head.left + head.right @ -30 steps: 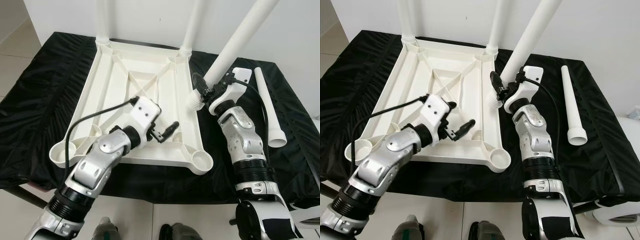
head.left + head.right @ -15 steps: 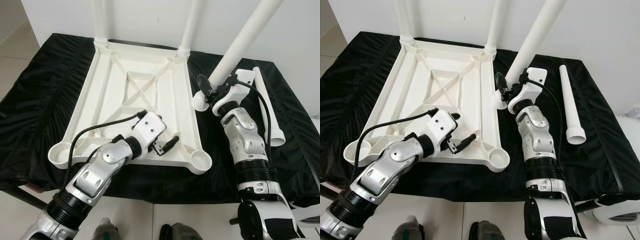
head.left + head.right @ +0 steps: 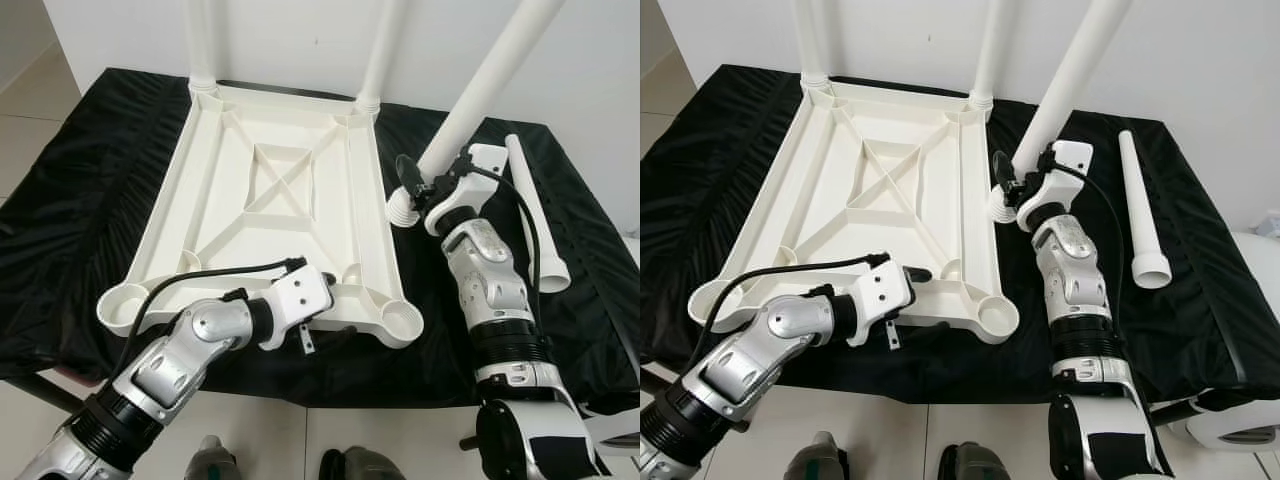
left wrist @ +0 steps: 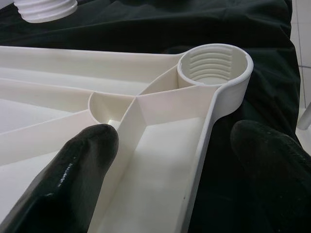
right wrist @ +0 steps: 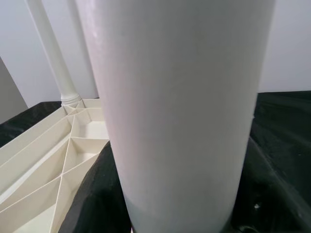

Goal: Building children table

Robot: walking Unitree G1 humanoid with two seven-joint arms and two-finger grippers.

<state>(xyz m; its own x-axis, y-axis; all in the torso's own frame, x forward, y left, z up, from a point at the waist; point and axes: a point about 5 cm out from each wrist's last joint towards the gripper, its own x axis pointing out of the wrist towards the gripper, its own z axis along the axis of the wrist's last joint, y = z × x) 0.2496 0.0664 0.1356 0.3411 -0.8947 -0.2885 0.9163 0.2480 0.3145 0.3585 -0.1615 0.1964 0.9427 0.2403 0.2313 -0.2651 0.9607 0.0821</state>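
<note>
The white tabletop (image 3: 270, 190) lies upside down on a black cloth. Two white legs (image 3: 200, 40) (image 3: 385, 50) stand in its far corners. My right gripper (image 3: 418, 185) is shut on a third leg (image 3: 490, 80), which tilts up to the right. Its threaded end (image 3: 400, 210) hangs just off the tabletop's right edge. In the right wrist view this leg (image 5: 184, 111) stands close up. My left gripper (image 4: 177, 141) is open and straddles the tabletop's near rim beside the threaded near-right socket (image 4: 214, 63), one finger inside the frame and one outside over the cloth.
A fourth white leg (image 3: 535, 215) lies loose on the cloth at the right. The near-left corner socket (image 3: 120, 305) is bare. A white wall rises behind the table, and the cloth (image 3: 60, 180) hangs over the front edge.
My left gripper has dropped from above the tabletop's inside to its near rim and now straddles it. The right gripper and its leg have shifted slightly right.
</note>
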